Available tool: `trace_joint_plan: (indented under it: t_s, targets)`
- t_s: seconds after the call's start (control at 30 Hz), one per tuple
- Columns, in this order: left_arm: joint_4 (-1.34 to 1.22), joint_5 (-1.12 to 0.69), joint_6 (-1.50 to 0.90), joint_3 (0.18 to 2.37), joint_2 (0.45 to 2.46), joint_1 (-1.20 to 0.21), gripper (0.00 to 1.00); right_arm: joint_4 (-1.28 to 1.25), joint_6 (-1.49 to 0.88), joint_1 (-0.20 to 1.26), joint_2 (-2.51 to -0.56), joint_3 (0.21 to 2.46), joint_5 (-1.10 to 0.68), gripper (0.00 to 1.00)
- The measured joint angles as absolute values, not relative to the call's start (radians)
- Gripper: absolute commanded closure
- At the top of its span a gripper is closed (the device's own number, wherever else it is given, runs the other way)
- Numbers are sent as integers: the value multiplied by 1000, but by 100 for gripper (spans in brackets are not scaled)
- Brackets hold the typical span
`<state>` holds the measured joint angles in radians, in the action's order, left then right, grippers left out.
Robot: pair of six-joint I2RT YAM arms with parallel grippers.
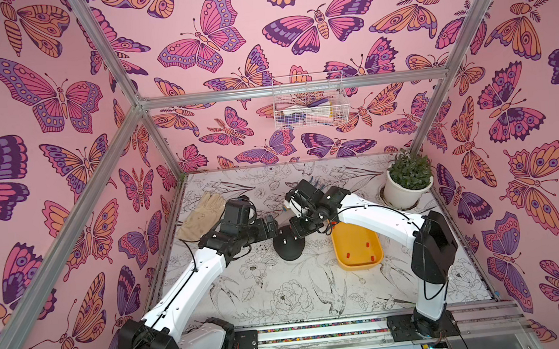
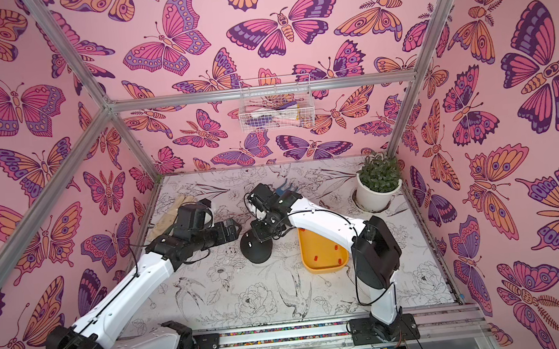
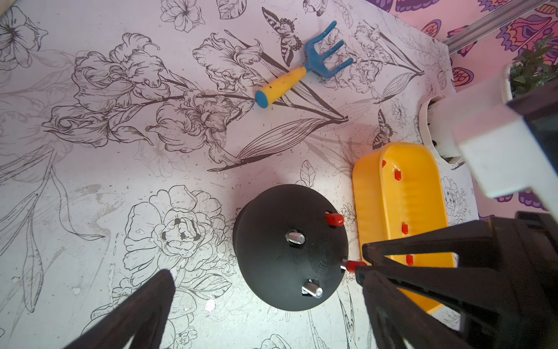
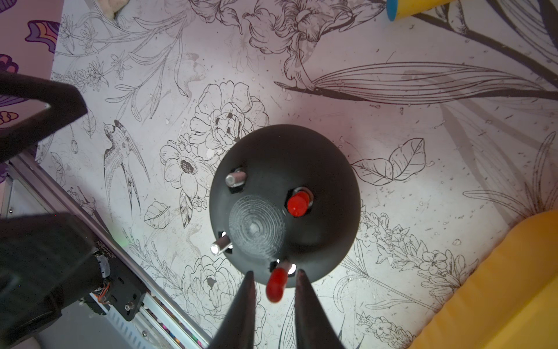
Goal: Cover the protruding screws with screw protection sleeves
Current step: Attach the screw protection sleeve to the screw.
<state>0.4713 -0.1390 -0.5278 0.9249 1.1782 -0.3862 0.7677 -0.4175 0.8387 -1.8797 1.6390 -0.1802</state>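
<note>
1. The left claw (image 2: 236, 224) hovers just beside the black dome (image 1: 289, 248), on the side away from the tray. Its fingers are spread wide and nothing is held between them.
2. The dome is stood on the table (image 1: 281, 289), between the two claws. Four protruding screws (image 4: 235, 179) can be counted on its top in the right wrist view.
3. On the half of the dome nearer the left arm, nothing is done yet. One bare screw (image 3: 296, 237) and a second bare screw (image 3: 312, 290) are shown as silvery shanks with no cap.
4. On the half nearer the tray, one screw is already covered by a red sleeve (image 4: 299, 204), which is judged to be seated.
5. The fourth screw, at the dome's edge, is fitted with a second sleeve (image 4: 276, 285). A little bare metal is shown at its base, so it is judged to be only partly pushed home.
6. The right claw (image 4: 274, 273) is placed around that sleeve. Its fingers are slightly parted and a thin gap is visible on each side, so the sleeve is not judged to be pinched.
7. Further right, the yellow tray (image 1: 354, 238) is set near the dome, and at least three spare screw protection sleeves (image 1: 348, 255) are lying loose in it.
8. The task is judged about half done. Two sleeves are on, two screws are to be capped, and two more sleeves are to be fetched from the tray.
</note>
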Motion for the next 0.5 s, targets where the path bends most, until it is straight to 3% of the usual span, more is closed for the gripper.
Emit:
trace_joint_plan:
  t_s: [0.5]
  targets:
    - [471,-139,-528,925,1167,-386,0,768,-418,839,-1866,1641,-164,76]
